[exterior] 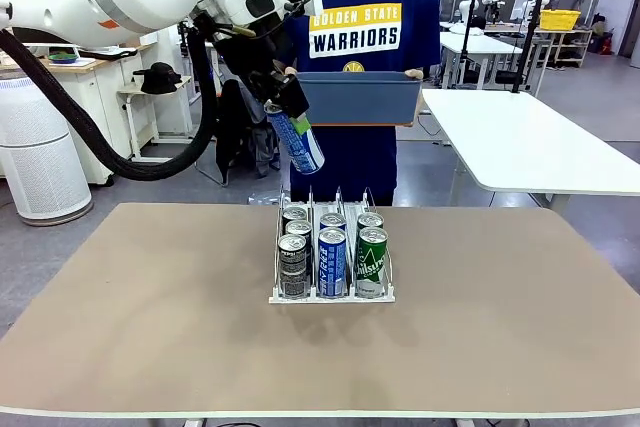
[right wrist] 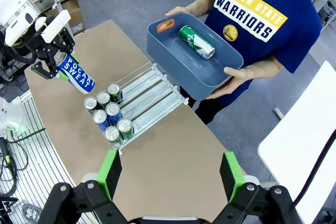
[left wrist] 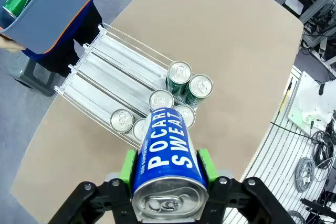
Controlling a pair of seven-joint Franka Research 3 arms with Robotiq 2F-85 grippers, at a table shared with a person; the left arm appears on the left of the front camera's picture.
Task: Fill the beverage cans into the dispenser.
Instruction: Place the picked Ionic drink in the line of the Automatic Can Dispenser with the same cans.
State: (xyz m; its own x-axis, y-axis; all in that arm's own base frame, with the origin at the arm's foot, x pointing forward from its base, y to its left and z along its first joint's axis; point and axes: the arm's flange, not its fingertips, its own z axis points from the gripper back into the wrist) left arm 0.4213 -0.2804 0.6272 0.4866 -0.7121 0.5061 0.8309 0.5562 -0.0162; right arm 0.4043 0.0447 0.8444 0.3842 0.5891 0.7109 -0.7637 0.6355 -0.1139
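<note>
**Blue aluminium drink can with white "POCARI SWEAT" print** (exterior: pixel 298 144): held in the air above the table, higher than the rack and towards its left side. It is tilted, with its silver top up at the claw and its base pointing down and to the right.

**Left gripper** (exterior: pixel 289 113): its green pads are clamped on either side of this can, just below the silver top.

**Low metal-wire dispenser with thin upright dividers and a white base** (exterior: pixel 331 297): stands at the middle of the table and has three lanes running near to far.
- Three dark grey-black cans (exterior: pixel 293 265) stand upright in the left lane.
- Two blue cans (exterior: pixel 332 261) stand upright in the middle lane.
- Two green cans with white lettering (exterior: pixel 372 261) stand upright in the right lane.
- All seven are crowded at the near end, and the far part of each lane is bare.

**Blue-grey rectangular plastic tub** (exterior: pixel 355 99): held level beyond the table's far edge by a person in a dark blue shirt, with one hand (right wrist: pixel 237 75) at each short end. One green can (right wrist: pixel 197 41) lies on its side in the tub.

**Right gripper** (right wrist: pixel 170 174): hangs high over the table's right part with its jaws spread wide and nothing between them.

**Flat brown tabletop** (exterior: pixel 150 327): carries the dispenser.
</note>
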